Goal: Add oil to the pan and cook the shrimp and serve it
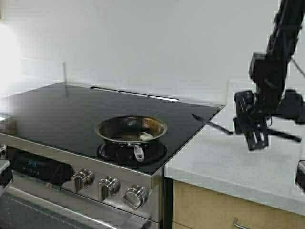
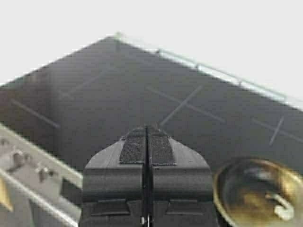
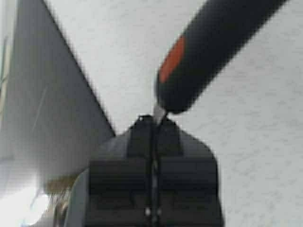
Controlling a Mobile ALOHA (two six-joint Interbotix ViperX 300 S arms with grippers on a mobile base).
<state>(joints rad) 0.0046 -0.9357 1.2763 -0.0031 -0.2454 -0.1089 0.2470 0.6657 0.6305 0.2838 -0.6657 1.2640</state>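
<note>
Near the centre of the high view, the pan [image 1: 131, 131] sits on the front burner of the black glass cooktop [image 1: 71, 107], its stubby handle pointing toward the stove's knobs [image 1: 108, 186]. Its inside is dark and browned, and a pale curled shrimp [image 1: 145, 137] lies on the bottom toward the right side. At the lower right of the left wrist view the same pan [image 2: 258, 191] shows with the shrimp [image 2: 283, 207] inside it.

At the right of the high view, the right gripper [image 1: 257, 136] hangs over the pale countertop [image 1: 224, 160], well apart from the pan. Its jaws are pressed together on the thin metal shank of a utensil [image 1: 212, 124], whose dark length reaches out to the left, its tip over the cooktop's right edge. In the right wrist view the gripper [image 3: 154, 125] pinches that shank just below a black handle with an orange mark [image 3: 208, 52].

The left gripper [image 2: 147, 146] appears only in its own wrist view, above the cooktop near the stove's front edge, its fingers closed against each other with nothing between them.
</note>
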